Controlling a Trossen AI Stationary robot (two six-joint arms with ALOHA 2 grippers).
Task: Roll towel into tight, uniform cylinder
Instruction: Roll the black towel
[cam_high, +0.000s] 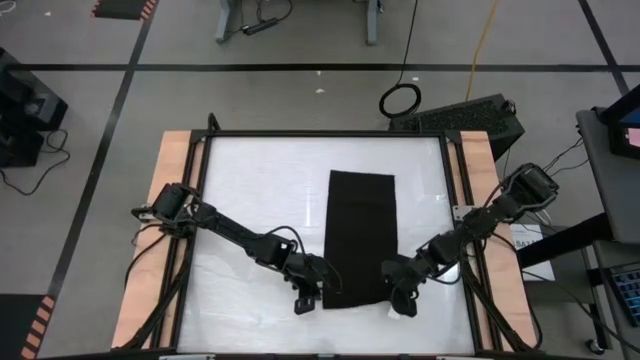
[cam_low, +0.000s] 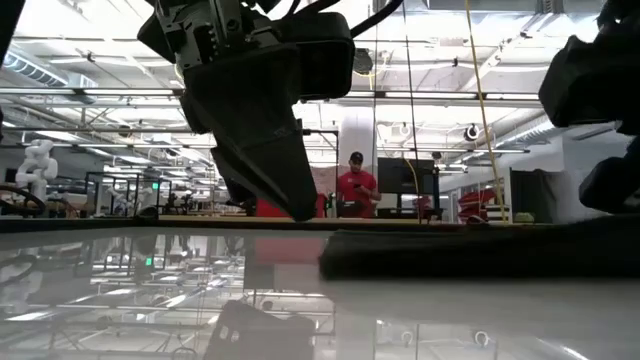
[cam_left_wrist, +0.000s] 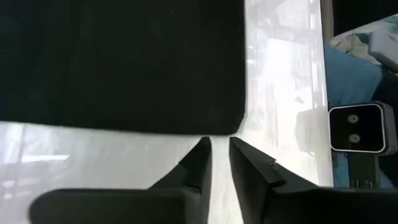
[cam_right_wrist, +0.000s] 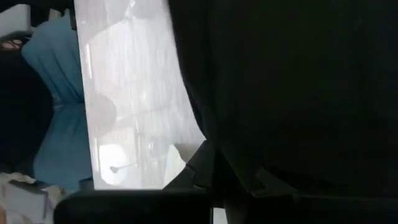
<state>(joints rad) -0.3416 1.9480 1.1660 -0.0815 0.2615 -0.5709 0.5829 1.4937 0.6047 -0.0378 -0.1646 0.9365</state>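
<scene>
Bare table (cam_high: 260, 190) flanks the towel (cam_high: 360, 235); both pincers seemingly crowd its near edge.

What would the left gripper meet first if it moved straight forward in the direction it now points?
Most likely the towel. In the left wrist view the left gripper has its fingertips slightly apart, just short of the cloth's near edge by its corner. Height above the table is unclear, so it might slide over the cloth instead.
</scene>
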